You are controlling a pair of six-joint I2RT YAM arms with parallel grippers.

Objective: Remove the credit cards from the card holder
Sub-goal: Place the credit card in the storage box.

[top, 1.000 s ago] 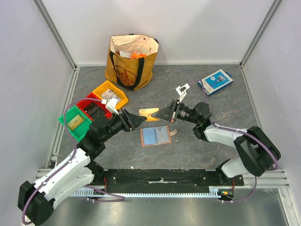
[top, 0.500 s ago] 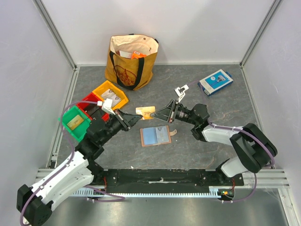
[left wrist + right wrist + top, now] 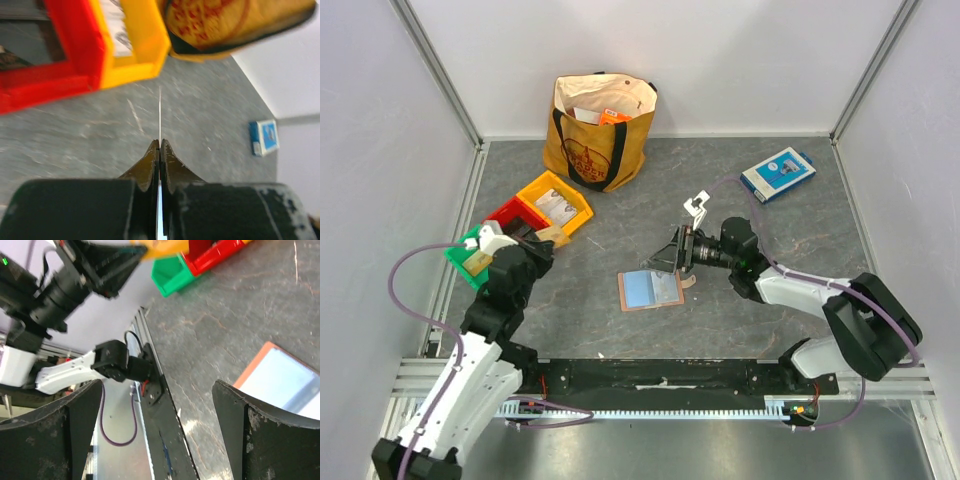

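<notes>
The card holder (image 3: 650, 289) lies open on the grey table, its pale blue lining facing up; its corner shows in the right wrist view (image 3: 285, 380). My left gripper (image 3: 540, 244) is shut on one credit card (image 3: 551, 237), held over the table beside the bins. In the left wrist view that card (image 3: 159, 112) is a thin edge-on line sticking out past the closed gripper (image 3: 159, 143). My right gripper (image 3: 663, 262) hangs open and empty well above the holder, and in its wrist view the gripper (image 3: 156, 385) stands wide apart.
Green (image 3: 470, 262), red (image 3: 508, 214) and yellow (image 3: 556, 199) bins stand at the left. A tan tote bag (image 3: 600, 130) is at the back. A blue-and-white flat box (image 3: 777, 173) lies at the back right. White walls close in the table.
The card passed from the right gripper to the left one: the left shut on it, the right opened. The left arm swung back left towards the bins; the right dropped over the holder.
</notes>
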